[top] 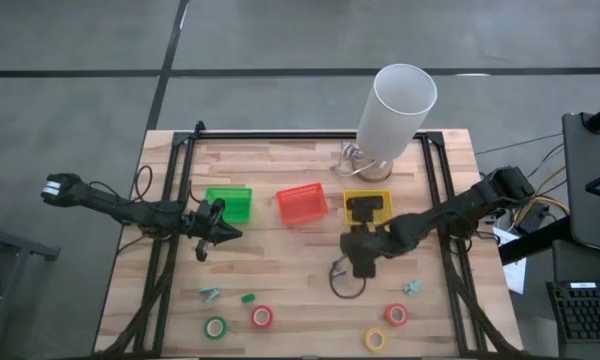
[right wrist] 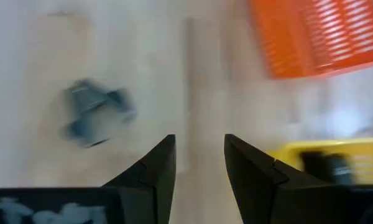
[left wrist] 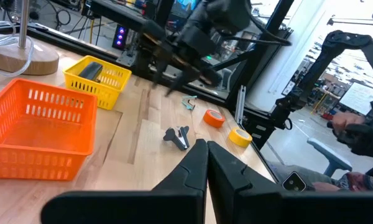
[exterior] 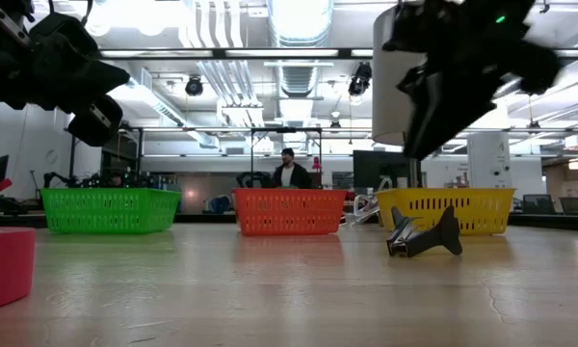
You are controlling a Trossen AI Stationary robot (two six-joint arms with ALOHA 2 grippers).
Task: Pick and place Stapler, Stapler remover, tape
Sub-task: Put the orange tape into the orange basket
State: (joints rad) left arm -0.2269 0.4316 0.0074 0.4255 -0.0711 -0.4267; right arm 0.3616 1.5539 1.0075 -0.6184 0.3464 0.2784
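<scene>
The dark stapler (top: 368, 205) lies inside the yellow bin (top: 350, 215). My right gripper (right wrist: 199, 140) hangs open above the bare table, just in front of that bin (top: 359, 266), with nothing between its fingers. A grey-blue staple remover (right wrist: 96, 113) rests on the table near it (exterior: 424, 236). Two more removers (top: 412, 287) (top: 210, 294) lie nearer the front edge. Flat on the table near that edge lie the tape rolls: green (top: 215, 327), red (top: 262, 317), red (top: 396, 315) and yellow (top: 376, 339). My left gripper (left wrist: 205, 149) is shut and waits in front of the green bin (top: 228, 205).
An orange-red bin (top: 302, 203) stands between the green and yellow ones. A tall white cylinder lamp (top: 395, 105) on a wooden base stands behind the yellow bin. A small green piece (top: 248, 297) lies near the left remover. Black frame rails (top: 170, 200) run along both table sides.
</scene>
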